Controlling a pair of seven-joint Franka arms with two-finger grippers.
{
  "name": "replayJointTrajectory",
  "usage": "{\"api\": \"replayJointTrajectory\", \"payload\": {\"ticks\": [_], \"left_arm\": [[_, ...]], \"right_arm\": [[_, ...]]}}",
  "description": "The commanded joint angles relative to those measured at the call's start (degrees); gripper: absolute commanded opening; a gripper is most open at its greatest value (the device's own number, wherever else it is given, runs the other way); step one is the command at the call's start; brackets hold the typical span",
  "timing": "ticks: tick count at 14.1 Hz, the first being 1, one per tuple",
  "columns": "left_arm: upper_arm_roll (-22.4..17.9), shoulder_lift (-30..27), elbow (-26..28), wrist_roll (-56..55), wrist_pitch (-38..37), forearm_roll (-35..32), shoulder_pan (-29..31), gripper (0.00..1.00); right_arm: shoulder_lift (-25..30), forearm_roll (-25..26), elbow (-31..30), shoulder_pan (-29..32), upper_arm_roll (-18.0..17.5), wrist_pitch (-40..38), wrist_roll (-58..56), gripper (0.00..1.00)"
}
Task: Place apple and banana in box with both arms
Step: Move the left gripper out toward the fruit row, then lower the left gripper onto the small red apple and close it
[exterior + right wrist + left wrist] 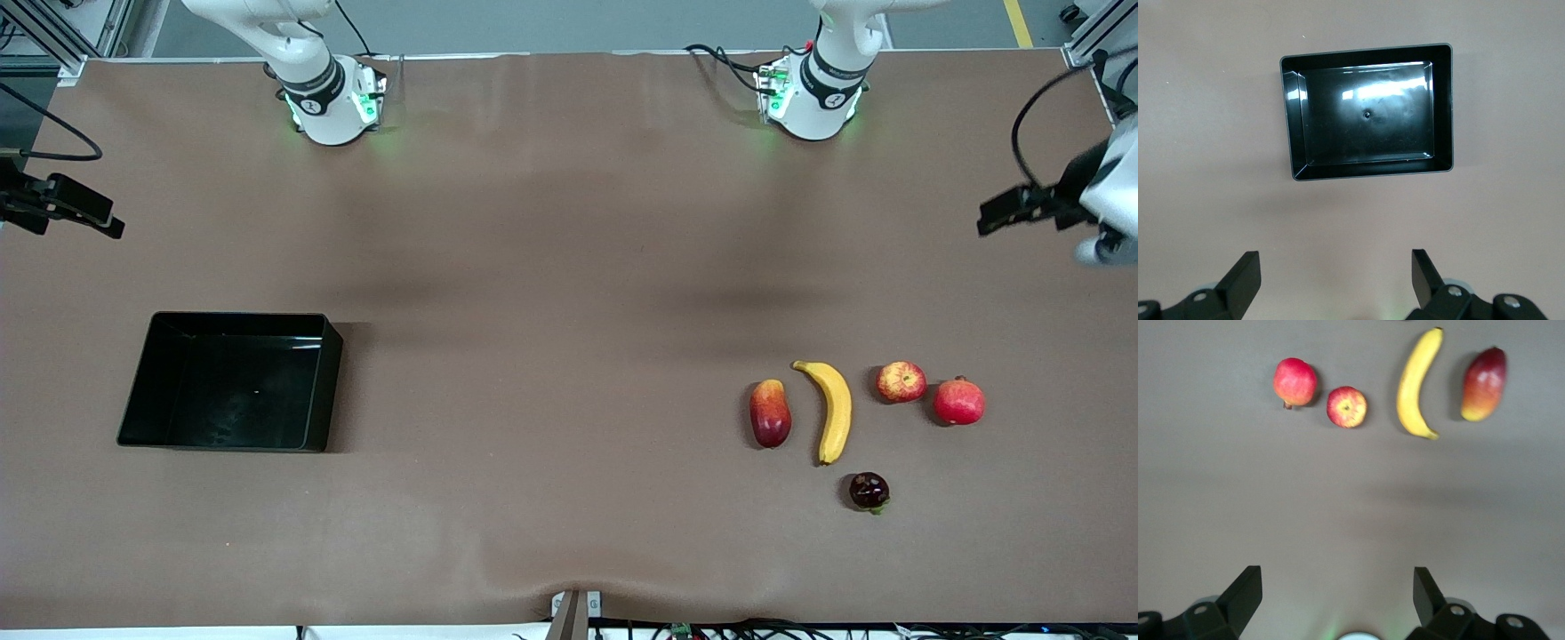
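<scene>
The yellow banana (pixel 831 409) lies toward the left arm's end of the table, with the small red-yellow apple (pixel 901 381) beside it. Both show in the left wrist view, banana (pixel 1418 383) and apple (pixel 1347 407). The black box (pixel 222 391) stands empty toward the right arm's end and shows in the right wrist view (pixel 1365 127). My left gripper (pixel 1337 572) is open and empty, high over bare table near its base, apart from the fruit. My right gripper (pixel 1334 254) is open and empty, high over bare table, apart from the box. Both grippers show in the front view.
A plain red round fruit (pixel 959 402) lies beside the apple. A red-yellow mango-like fruit (pixel 770 413) lies beside the banana. A small dark fruit (pixel 869 491) lies nearer the front camera than the banana. My black grippers hang over both table ends (pixel 62 206) (pixel 1031 204).
</scene>
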State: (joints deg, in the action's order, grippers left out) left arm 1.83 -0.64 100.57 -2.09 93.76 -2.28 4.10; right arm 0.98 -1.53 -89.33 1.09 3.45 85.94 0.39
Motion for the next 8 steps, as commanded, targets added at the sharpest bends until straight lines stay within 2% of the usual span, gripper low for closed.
{"api": "replayJointTrajectory", "payload": {"ticks": [1, 3, 6, 8], "left_arm": [[0.19, 0.1, 9.88, 0.07, 13.07, 0.08, 2.75, 1.0], [0.19, 4.65, 11.83, -2.98, 20.99, 0.08, 4.49, 1.0], [0.01, 14.32, 11.05, -13.24, 30.57, -2.63, 5.38, 1.0], [0.19, 17.5, 10.61, -23.17, 33.41, -3.78, 5.74, 1.0]], "right_arm": [[-0.01, 0.48, 0.65, 0.23, -0.02, -0.25, -0.39, 1.0], [-0.1, 0.48, 0.65, 0.14, -0.11, -0.25, -0.39, 1.0], [-0.1, 0.48, 0.65, 0.14, -0.11, -0.25, -0.39, 1.0], [-0.1, 0.39, 0.65, 0.14, -0.11, -0.25, -0.39, 1.0]]}}
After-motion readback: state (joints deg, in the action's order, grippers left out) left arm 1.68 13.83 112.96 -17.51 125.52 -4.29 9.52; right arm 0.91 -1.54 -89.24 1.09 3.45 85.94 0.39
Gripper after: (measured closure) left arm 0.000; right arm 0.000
